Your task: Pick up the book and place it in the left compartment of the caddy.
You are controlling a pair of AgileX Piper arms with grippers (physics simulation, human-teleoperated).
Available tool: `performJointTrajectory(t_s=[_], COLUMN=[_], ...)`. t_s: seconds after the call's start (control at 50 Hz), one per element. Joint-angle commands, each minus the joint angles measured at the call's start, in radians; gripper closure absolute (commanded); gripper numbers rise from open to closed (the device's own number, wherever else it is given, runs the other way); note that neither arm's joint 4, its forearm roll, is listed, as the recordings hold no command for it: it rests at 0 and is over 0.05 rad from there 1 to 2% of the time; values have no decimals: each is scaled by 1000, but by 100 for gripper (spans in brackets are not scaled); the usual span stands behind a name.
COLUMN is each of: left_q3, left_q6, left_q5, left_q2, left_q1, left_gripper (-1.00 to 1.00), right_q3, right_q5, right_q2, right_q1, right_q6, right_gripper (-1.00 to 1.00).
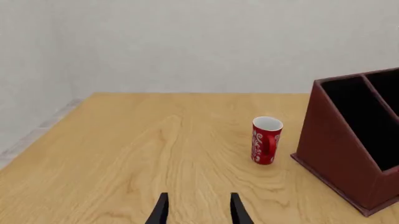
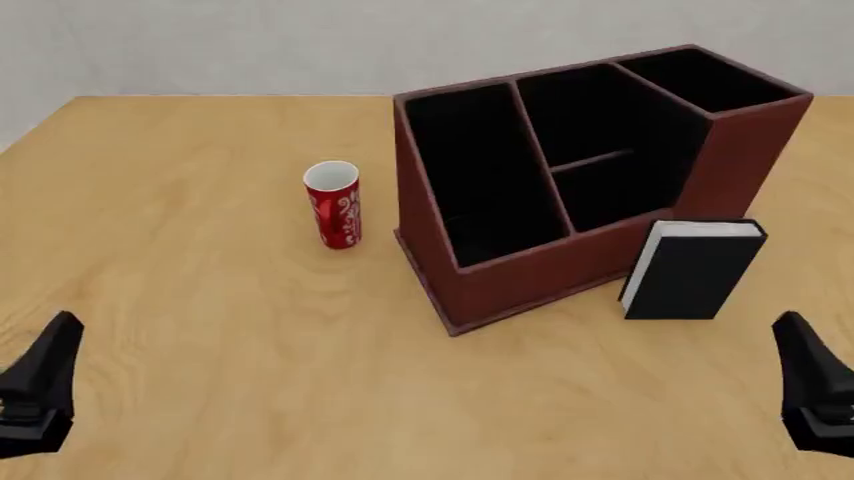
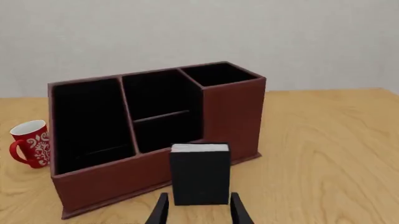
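Observation:
The small black book [image 2: 690,268] stands upright on the table, white page edges up, right against the front of the caddy [image 2: 534,275] near its right end. The caddy's left compartment [image 2: 481,170] is a long, narrow, black-lined slot with nothing in it. My right gripper [image 3: 199,196] is open and points at the book [image 3: 199,177] from a short way back, not touching it. In the front view it sits at the near right edge [image 2: 807,385]. My left gripper [image 1: 199,196] is open with nothing between its fingers, low at the near left [image 2: 47,385].
A red cup [image 2: 334,204] with a white pattern stands just left of the caddy. In the left wrist view the cup [image 1: 267,140] is ahead, beside the caddy's sloped side wall [image 1: 330,144]. Bare wooden table [image 2: 200,330] lies between the grippers and these objects.

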Motion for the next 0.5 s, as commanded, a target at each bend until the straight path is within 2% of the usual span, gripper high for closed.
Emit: performJointTrajectory(t_s=[0.02, 0.38, 0.44, 0.5], left_q3=[25, 15, 16, 19], left_q6=[5, 23, 35, 37], left_q5=[-22, -24, -30, -33], left_q2=[-26, -27, -27, -27], left_q1=[-2, -7, -13, -16], left_gripper=[-100, -100, -100, -100], right_q3=[24, 14, 3, -16], right_q5=[-38, -12, 3, 31], right_q2=[-2, -13, -20, -24], right_q1=[33, 66, 70, 79], right_q6=[-34, -69, -85, -127], right_gripper=[-100, -100, -100, -100])
